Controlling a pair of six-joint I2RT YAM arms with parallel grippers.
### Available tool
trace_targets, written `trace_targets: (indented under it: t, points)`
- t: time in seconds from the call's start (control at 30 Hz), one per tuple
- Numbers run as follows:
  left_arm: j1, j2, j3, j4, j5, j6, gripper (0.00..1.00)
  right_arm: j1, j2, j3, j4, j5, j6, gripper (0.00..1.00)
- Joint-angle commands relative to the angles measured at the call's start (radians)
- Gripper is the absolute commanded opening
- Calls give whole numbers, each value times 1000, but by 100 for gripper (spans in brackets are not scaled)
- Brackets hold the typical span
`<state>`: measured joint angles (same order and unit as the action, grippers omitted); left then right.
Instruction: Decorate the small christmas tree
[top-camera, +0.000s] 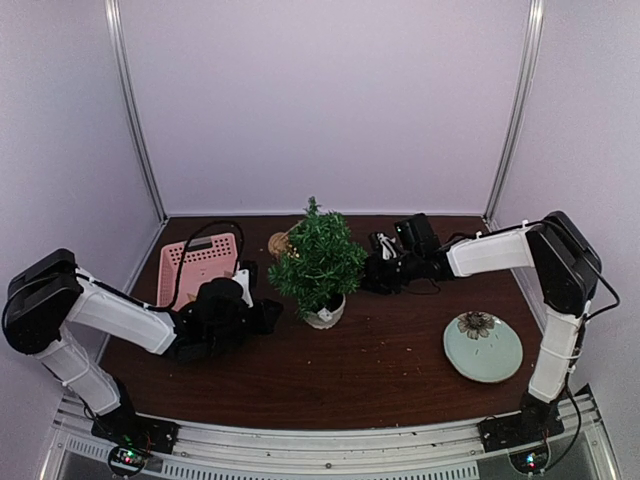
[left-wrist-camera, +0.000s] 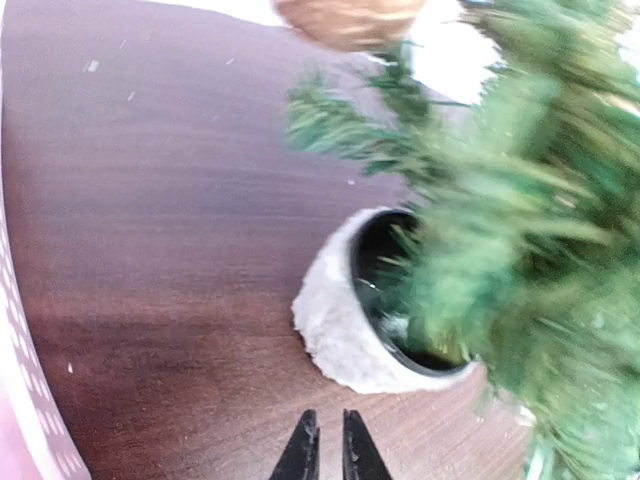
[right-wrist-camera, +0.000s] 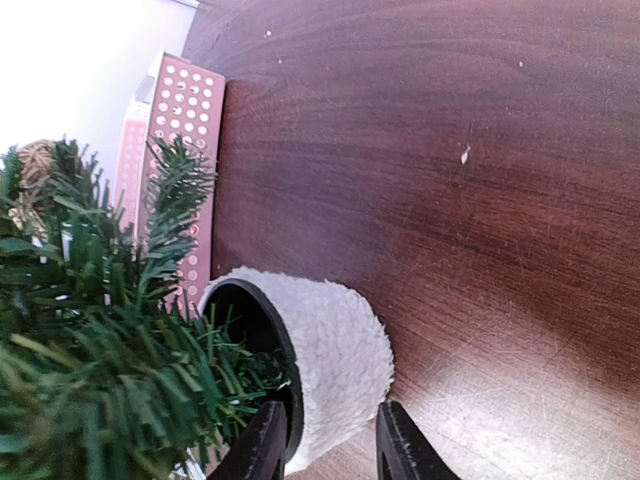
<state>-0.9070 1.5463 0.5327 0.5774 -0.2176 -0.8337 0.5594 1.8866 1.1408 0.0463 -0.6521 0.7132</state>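
Two fingers of my left gripper (left-wrist-camera: 328, 418) are standing almost pressed together, only a sliver of gap between them, pinching nothing, just short of the white pot (left-wrist-camera: 330, 335). My right gripper (right-wrist-camera: 330, 412) is holding its fingers spread, with the pot's fuzzy wall showing between them; I cannot tell whether they are touching it. The small christmas tree (top-camera: 318, 262) is standing upright in that pot mid-bench (top-camera: 380, 370), between both grippers. Beyond it, a pink basket (top-camera: 200, 262) is lying toward the far left.

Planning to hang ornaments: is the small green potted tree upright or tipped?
Upright: overhead, the small bushy dark-green tree stands above its round white pot, which rests on the brown wooden table.
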Motion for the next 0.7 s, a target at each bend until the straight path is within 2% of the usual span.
trace_targets:
  t: [0.0,0.17,0.43,0.67]
  points:
    - [45,61,28,61,63,-195,8,-3,23,25,33,-32,4,32]
    - [49,141,91,102,126,-203,7,-2,40,35,45,-43,14,32]
    - [51,206,138,119,136,-229,19,-1,67,53,69,-65,42,32]
    - [53,249,170,130,160,-245,19,9,67,35,90,-81,60,32]
